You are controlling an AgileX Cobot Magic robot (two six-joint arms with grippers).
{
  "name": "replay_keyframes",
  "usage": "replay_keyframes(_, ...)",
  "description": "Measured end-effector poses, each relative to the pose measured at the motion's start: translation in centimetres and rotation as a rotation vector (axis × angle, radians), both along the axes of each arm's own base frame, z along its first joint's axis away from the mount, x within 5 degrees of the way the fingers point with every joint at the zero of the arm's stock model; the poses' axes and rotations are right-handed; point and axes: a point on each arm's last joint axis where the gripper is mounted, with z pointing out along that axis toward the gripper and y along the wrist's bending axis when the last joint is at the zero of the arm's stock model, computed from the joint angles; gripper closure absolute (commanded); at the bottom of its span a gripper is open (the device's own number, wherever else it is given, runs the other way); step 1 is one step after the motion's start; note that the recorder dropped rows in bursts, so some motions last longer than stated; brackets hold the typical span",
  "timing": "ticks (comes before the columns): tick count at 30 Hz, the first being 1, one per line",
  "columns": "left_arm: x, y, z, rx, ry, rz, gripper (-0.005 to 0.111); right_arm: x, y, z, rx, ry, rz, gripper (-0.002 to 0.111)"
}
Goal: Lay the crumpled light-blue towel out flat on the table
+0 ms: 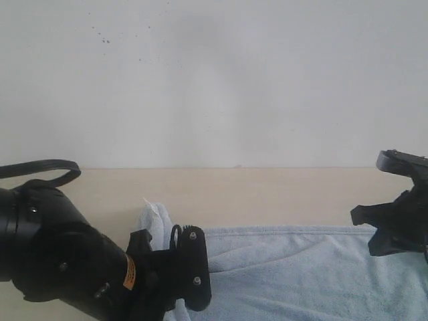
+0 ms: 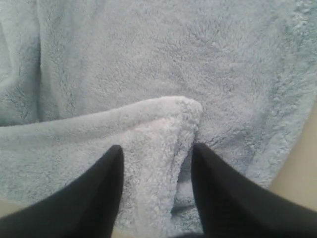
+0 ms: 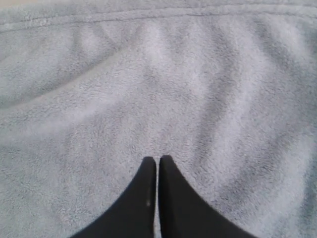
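Left wrist view, item 1: left gripper (image 2: 157,147), black, released. Its jaws stand apart on either side of a raised fold of the towel (image 2: 148,64), and fluffy pale blue cloth fills nearly the whole view.

Right wrist view, item 2: right gripper (image 3: 158,157), black, clenched. The jaws meet tip to tip over the towel, with no cloth seen between them. A stitched hem (image 3: 148,17) runs across the cloth beyond the tips.

Exterior view, nearest first:

Item 3: left arm (image 1: 60,267), bulky and black with an orange label, at 7 o'clock. Its head is raised over the towel's left end.

Item 4: towel, spread from 6 o'clock out to 4 o'clock and lying on the table (image 1: 267,194). Soft creases cross it, and its far hem is nearly straight. A pale corner (image 1: 151,215) stands bunched up just beyond the left arm's head.

Item 5: right arm (image 1: 398,224), black, at 3 o'clock, over the towel's right part.

Item 6: black cable loop (image 1: 40,166) at 9 o'clock, above the left arm.

Item 7: table, light beige, showing as a bare strip beyond the towel.

Item 8: white wall (image 1: 214,80) at 12 o'clock, behind the table.
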Motion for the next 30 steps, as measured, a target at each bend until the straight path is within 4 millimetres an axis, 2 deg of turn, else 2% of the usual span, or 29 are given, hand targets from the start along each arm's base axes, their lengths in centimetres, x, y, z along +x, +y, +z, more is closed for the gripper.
replay_keyframes(7,0.6,0.0,-3.3,0.057,0.055,0.012,0.054,-0.1,2.4,0.0,-0.007,-0.016,0.075,0.107)
replay_keyframes(9,0.7,-0.1,-4.0,0.064,0.064,0.014,0.058,-0.2,2.7,0.0,-0.008,-0.019,0.083,0.107)
replay_keyframes(10,0.7,-0.2,-4.1,0.064,0.065,0.015,0.062,-0.2,2.8,0.0,-0.008,-0.019,0.088,0.107)
replay_keyframes(13,0.7,-0.2,-4.4,0.067,0.071,0.018,0.085,-0.2,2.9,0.1,-0.007,-0.021,0.089,0.107)
replay_keyframes(14,0.7,-0.2,-4.4,0.067,0.071,0.020,0.097,-0.2,2.9,0.1,-0.008,-0.021,0.089,0.107)
replay_keyframes(15,0.7,-0.2,-4.4,0.063,0.071,0.026,0.102,-0.2,2.9,0.1,-0.008,-0.021,0.089,0.107)
replay_keyframes(22,0.7,-0.1,-4.4,0.038,0.105,0.133,0.103,-0.2,2.9,0.1,-0.009,-0.025,0.089,0.107)
replay_keyframes(30,0.5,1.2,-4.9,0.072,0.154,0.440,0.103,-0.2,2.9,0.1,-0.010,-0.026,0.092,0.107)
